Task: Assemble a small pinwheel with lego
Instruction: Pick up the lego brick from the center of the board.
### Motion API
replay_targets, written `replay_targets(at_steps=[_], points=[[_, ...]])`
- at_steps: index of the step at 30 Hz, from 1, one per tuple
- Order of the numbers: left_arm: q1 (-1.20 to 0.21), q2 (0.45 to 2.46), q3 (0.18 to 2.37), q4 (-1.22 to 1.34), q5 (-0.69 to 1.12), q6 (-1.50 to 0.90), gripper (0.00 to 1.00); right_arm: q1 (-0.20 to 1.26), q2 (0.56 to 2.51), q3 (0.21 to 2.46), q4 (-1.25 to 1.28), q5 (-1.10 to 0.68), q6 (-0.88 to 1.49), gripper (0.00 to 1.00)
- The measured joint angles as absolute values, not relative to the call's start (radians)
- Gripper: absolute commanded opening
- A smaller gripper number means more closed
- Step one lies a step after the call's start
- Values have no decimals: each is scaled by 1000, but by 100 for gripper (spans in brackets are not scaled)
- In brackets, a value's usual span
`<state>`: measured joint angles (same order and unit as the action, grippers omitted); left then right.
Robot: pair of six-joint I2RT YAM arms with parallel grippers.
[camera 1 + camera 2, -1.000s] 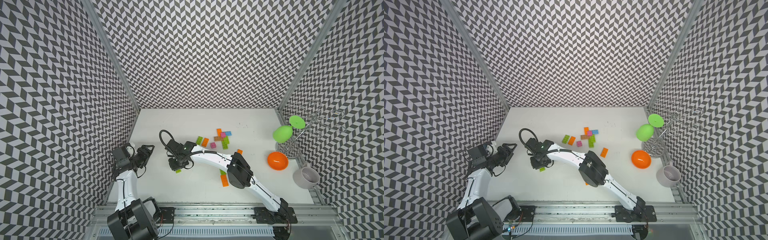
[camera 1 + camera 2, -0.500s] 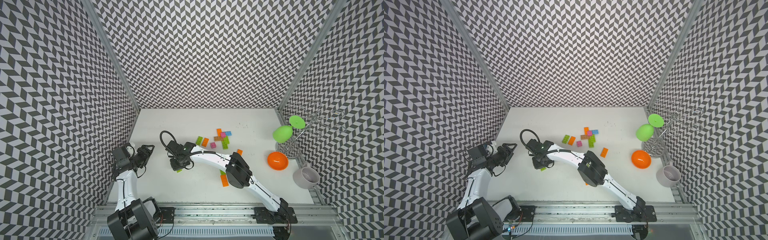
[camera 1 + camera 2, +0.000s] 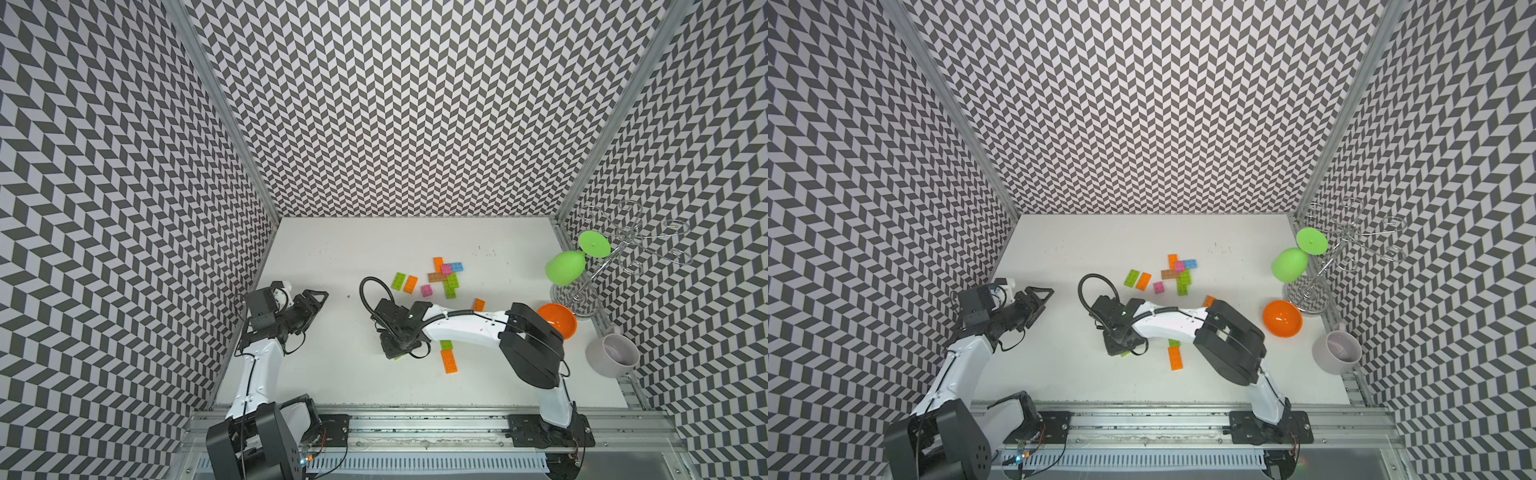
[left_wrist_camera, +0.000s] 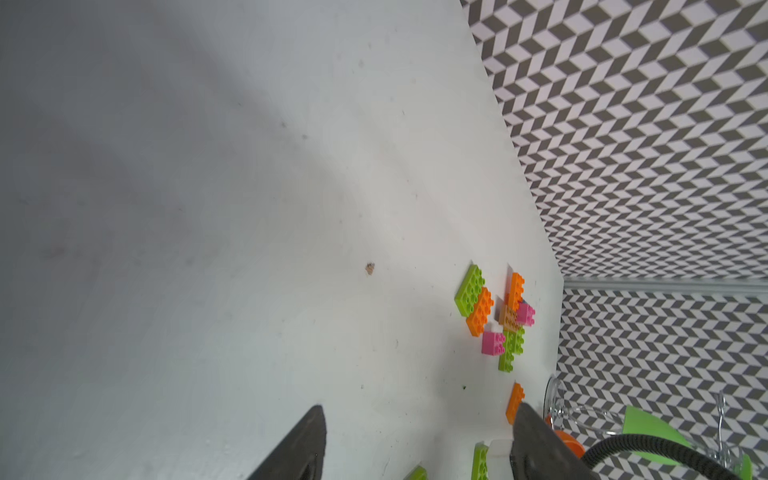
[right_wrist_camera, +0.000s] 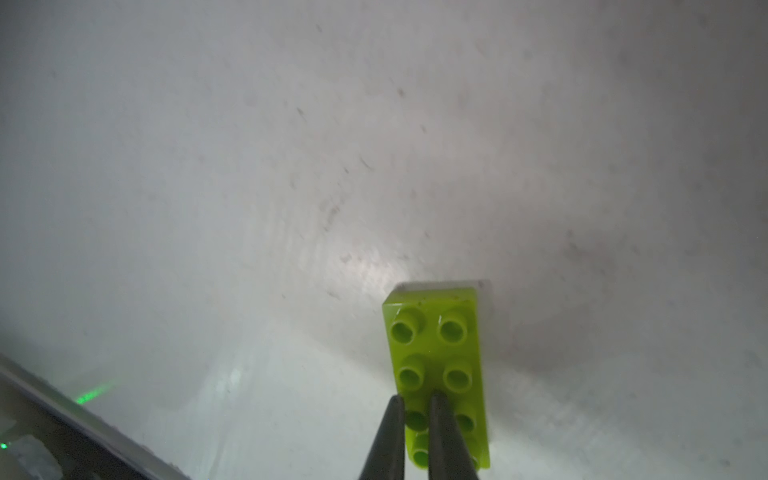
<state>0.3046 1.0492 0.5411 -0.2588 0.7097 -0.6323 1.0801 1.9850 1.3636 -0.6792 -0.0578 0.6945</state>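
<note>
Lime brick (image 5: 436, 353): lies flat, studs up, on the bare white table (image 3: 332, 374) near the front, well apart from the other pieces; in both top views the wrist hides nearly all of it
Right pincer (image 5: 415, 415): points straight down on the end of the lime brick nearest the wrist, tips drawn almost together with one stud in the narrow gap; I read this as a pinch on the brick by its studs, probably because the low sides of a flat piece give little to catch
Left pincer (image 4: 415, 436): jaws apart with nothing between them, hovering over bare table off to the left; moving to the right, further in over the table
Pinwheel cluster (image 3: 444, 275): sits toward the back middle, with orange, blue, brown and green blades spreading from a pink square (image 3: 446, 269) on top, which seems to serve as the hub locking them
Loose stock: green brick (image 3: 399, 281) and orange brick (image 3: 410, 284) touch side by side just beside the cluster, and a second pink square (image 3: 426, 290) is near them, handy for either arm
Step in hand: moving the lime brick to the right, toward the green and orange bricks at the front
Risk: a grip on one stud is small, so the brick may swing or slip when lifted
</note>
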Motion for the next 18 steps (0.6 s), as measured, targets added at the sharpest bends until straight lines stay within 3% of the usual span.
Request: replay_targets(at_steps=[4, 7, 12, 18], points=[[116, 1037, 485, -192, 670, -705, 70, 1075, 1881, 1216, -627, -85, 706, 18], [56, 1018, 444, -154, 649, -746, 70, 1075, 1886, 1226, -638, -85, 706, 18], [75, 987, 412, -149, 612, -765, 70, 1075, 1961, 1346, -760, -71, 696, 19], [210, 972, 400, -152, 623, -750, 70, 1086, 2017, 1435, -879, -35, 673, 19]])
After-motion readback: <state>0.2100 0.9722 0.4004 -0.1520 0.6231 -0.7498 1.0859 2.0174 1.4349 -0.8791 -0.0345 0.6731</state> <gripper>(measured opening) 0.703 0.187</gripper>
